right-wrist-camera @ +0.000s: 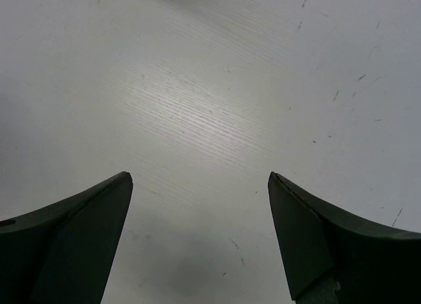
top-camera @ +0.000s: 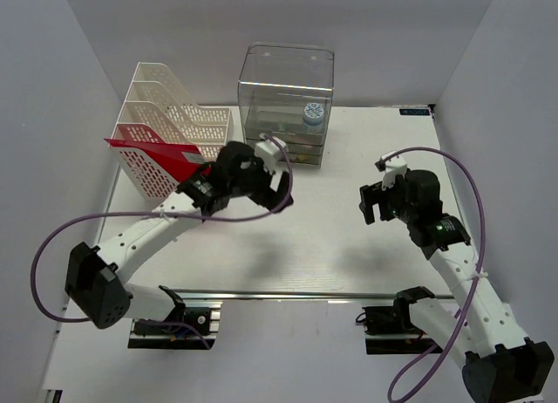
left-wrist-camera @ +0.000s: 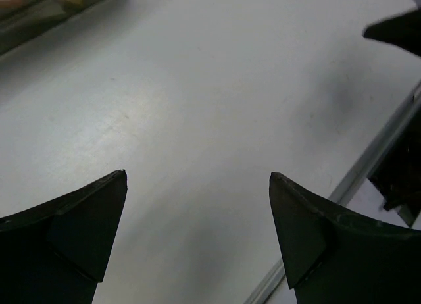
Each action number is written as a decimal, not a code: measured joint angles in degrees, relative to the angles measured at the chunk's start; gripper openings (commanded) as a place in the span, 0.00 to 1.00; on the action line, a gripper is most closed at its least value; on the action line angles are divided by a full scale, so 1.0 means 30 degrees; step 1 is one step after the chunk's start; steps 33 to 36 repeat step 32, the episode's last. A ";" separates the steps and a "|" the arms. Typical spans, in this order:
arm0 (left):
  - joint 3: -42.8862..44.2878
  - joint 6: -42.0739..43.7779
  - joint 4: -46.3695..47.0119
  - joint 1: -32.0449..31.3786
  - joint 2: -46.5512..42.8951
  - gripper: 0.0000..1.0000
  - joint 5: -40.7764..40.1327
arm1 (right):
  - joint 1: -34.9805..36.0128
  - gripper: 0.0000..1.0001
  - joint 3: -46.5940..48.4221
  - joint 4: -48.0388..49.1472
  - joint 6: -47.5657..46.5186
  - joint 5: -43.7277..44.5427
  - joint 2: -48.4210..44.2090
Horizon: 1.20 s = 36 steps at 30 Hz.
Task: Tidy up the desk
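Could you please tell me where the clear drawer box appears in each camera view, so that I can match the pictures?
Top external: the drawer box stands at the far edge, near the centre, just right of the file rack.
Left wrist: only its lower edge shows, as a dark strip in the top-left corner.
Right wrist: not in it.
Shared landmark: the white desk, which fills most of both wrist views.
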 measured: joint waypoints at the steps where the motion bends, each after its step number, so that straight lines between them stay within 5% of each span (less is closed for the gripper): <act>1: 0.0160 -0.0124 0.0415 0.1122 0.0328 0.98 0.1195 | -0.0087 0.89 -0.0124 0.0328 0.0000 0.0138 -0.0029; 8: -0.1982 0.0204 0.3024 0.6156 0.0044 0.98 0.4364 | -0.0503 0.89 -0.1989 0.2696 0.0240 0.0838 -0.1049; 20: -0.8422 0.0736 0.6390 0.6237 -0.7322 0.98 0.2244 | -0.1450 0.89 -0.4313 0.5085 0.0619 0.1348 -0.1945; 36: -0.9398 0.0831 0.6892 0.5938 -0.9158 0.98 0.0911 | -0.3410 0.89 -0.4313 0.5340 0.0277 0.0546 -0.2630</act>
